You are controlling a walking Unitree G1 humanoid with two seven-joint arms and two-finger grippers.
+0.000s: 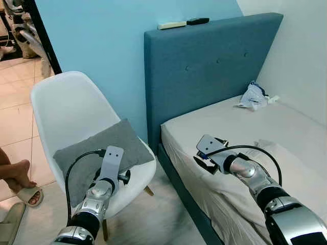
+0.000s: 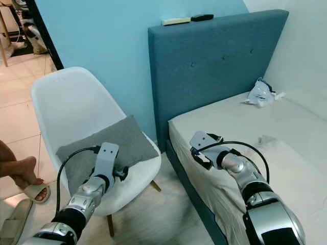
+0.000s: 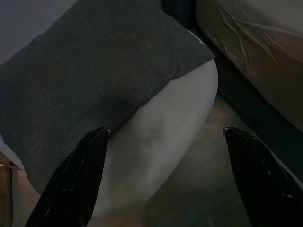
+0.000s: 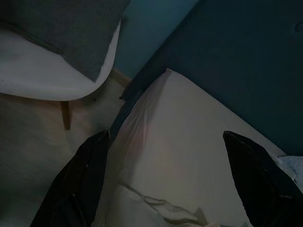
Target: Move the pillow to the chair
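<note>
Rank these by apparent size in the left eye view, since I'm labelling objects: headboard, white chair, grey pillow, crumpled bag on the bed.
1. Headboard
2. White chair
3. Grey pillow
4. Crumpled bag, though it lies farthest from the camera.

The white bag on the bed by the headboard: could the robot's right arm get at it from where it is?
Probably not without stretching: the right gripper hovers open at the mattress edge, the white bag lies far back, though nothing blocks the way.

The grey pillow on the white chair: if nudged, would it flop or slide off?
The grey pillow looks soft and probably light, so it would likely sag rather than stay stiff. It rests on the white chair's smooth seat, so a push might slide it off.
</note>
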